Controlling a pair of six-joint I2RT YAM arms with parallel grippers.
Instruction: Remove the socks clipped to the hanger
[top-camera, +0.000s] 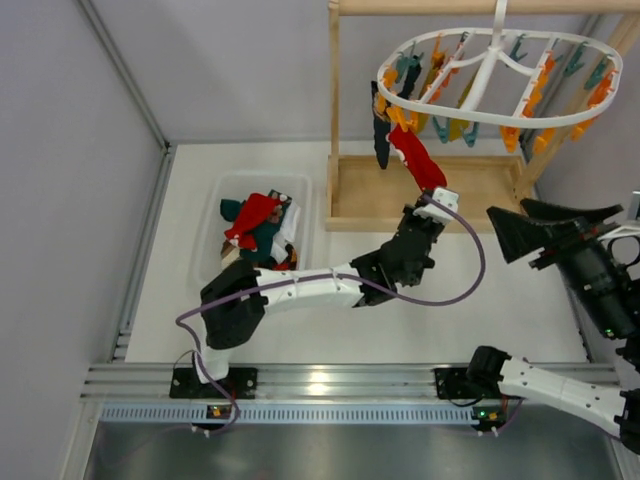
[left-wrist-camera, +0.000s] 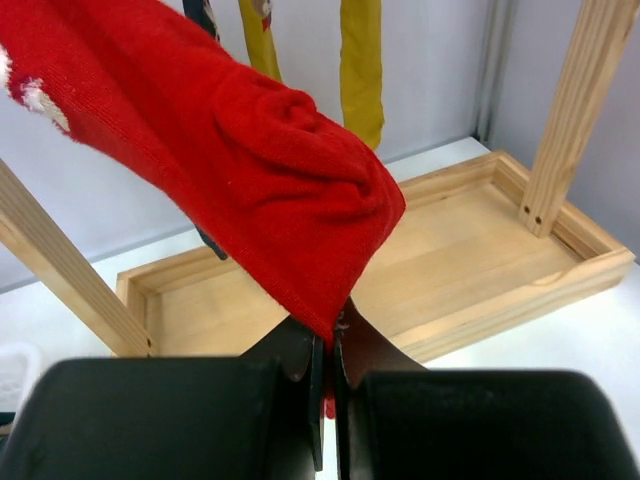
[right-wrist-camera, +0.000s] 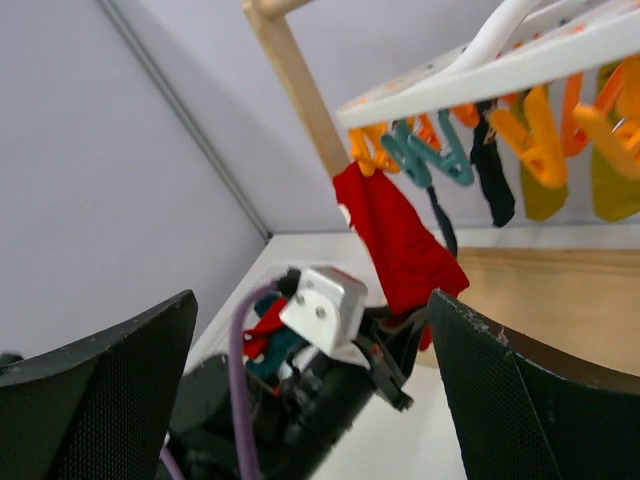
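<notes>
Top external view: left tool (top-camera: 435, 197) pinches the lower end of a red sock (top-camera: 418, 158), stretching it taut from its orange clip (top-camera: 398, 118) on the hanger (top-camera: 487, 65) at 1 o'clock, likely to tug it free. At 3 o'clock the right tool (top-camera: 512, 215) is spread wide, holding nothing.

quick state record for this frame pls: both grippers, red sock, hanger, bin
left gripper: shut on the lower end of the red fabric sock
red fabric sock: top clipped to the white plastic oval hanger, body slanting down to the left gripper
right gripper: open, empty, apart from the hanger
also on hanger: dark sock, mustard-yellow socks
clear plastic bin: holds red and teal socks, left of the wooden stand tray
task status: socks remain clipped, not finished
</notes>
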